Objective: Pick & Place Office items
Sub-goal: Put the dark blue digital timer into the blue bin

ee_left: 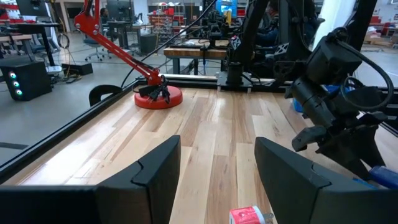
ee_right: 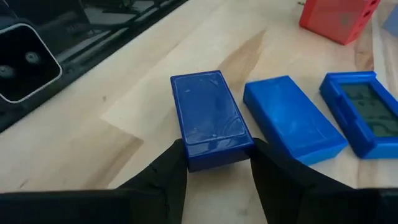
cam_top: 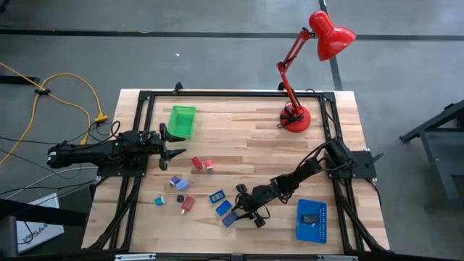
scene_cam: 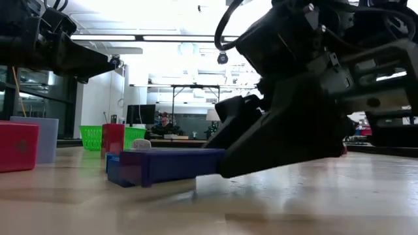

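A robotics lab: workbenches (ee_left: 199, 46), office chairs (ee_left: 93, 40), ceiling strip lights (scene_cam: 163, 38), a seated person (scene_cam: 164, 124) behind.

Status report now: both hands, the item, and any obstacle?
Right hand closed around dark blue block, block on table. Left hand open, waiting near green tray. Second blue block right beside it.

My right tool (scene_cam: 215, 163) sits low on the wooden surface (scene_cam: 294, 196), its dark fingers closed around the end of a dark blue block (scene_cam: 166, 164) lying flat. Off to the side stand a red block (scene_cam: 18, 145) and a lilac one (scene_cam: 40, 138) — farther back, another red block (scene_cam: 112, 139) before a green tray (scene_cam: 95, 137). My left arm (scene_cam: 46, 46) hangs above.
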### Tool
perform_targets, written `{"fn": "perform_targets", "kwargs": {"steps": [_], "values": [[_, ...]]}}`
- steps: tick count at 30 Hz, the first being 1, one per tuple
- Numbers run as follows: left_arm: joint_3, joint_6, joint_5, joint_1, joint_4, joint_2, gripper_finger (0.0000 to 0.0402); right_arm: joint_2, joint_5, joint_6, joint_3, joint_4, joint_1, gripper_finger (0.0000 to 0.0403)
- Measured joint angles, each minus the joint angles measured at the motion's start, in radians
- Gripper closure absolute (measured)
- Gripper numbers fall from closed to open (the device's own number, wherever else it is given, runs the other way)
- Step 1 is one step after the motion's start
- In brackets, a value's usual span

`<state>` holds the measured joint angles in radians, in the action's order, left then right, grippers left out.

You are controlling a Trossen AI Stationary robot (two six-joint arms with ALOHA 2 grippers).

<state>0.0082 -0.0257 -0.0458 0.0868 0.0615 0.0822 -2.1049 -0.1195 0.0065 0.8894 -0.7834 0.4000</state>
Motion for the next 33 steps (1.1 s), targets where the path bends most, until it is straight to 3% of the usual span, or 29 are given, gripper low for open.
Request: {"fn": "perform_targets", "kwargs": {"steps": [13,33], "values": [[0.0,0.0,0.0,0.0,0.0,0.0,0.0202,0.094,-0.017,-0.01,0.0,0.101,0.0,0.0256],[0.0,0.0,0.0,0.0,0.007,0.0,0.0202,0.449,-0.03,-0.115,0.0,0.458,-0.002,0.0256]]}}
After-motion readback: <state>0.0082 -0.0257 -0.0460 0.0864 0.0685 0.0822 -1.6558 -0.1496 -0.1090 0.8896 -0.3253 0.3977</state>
